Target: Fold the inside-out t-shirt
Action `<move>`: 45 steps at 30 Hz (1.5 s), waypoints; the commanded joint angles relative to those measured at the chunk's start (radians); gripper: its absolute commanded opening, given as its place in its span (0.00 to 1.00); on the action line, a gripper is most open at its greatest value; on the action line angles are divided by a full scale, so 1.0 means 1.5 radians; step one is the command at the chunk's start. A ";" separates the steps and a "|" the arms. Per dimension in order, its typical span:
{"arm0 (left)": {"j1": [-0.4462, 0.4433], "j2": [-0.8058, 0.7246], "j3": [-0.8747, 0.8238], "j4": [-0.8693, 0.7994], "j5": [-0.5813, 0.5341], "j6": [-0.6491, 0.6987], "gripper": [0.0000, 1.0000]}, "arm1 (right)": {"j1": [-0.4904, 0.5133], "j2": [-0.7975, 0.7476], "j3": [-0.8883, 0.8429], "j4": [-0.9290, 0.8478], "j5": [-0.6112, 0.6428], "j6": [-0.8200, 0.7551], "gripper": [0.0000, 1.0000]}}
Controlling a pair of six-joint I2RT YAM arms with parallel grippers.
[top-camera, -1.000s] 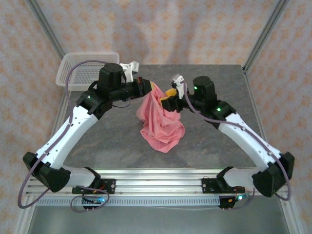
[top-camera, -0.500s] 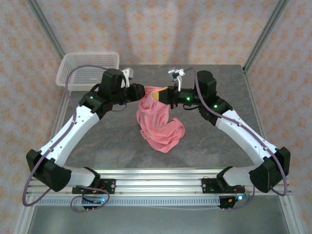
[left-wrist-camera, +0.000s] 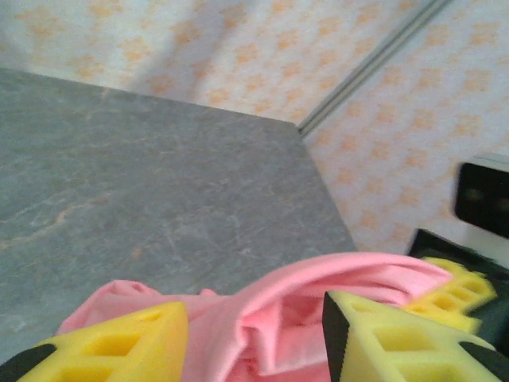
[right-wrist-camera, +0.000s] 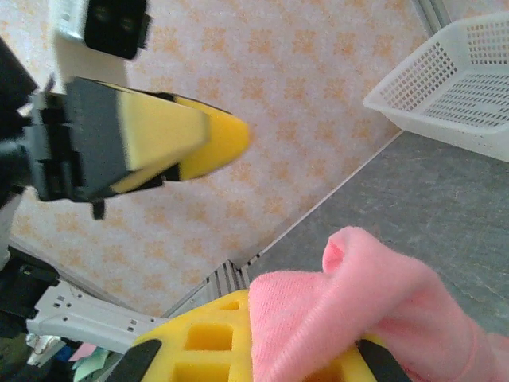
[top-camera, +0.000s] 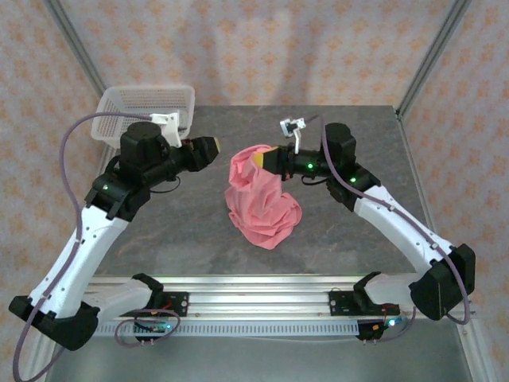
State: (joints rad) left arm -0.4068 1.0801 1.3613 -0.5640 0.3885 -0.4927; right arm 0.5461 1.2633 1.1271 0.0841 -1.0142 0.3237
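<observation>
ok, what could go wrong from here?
1. The right fingers pinch only a small fold at the top of the t-shirt; a lift may pull it free.
2. The rest lies crumpled on the table, so the open left fingers, apart from it, could grab several layers at once.

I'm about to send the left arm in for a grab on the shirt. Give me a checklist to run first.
1. Right gripper shut on the t-shirt near its top: ok.
2. Left gripper jaws open, apart from the cloth: ok.
3. The t-shirt spread flat: not ok; it hangs bunched, lower part heaped on the table.
4. A sleeve or hem to grab can be picked out: cannot tell.
5. Basket apart from the t-shirt, at the far left corner: ok.
</observation>
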 commanded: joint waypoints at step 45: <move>-0.025 0.181 -0.092 0.149 0.182 -0.203 0.39 | 0.001 0.012 0.050 -0.060 0.023 -0.026 0.00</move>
State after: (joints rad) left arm -0.4446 1.3426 1.2324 -0.3790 0.6758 -0.7738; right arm 0.5465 1.2877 1.1652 -0.0223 -0.9836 0.3016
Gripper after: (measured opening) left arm 0.366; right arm 0.046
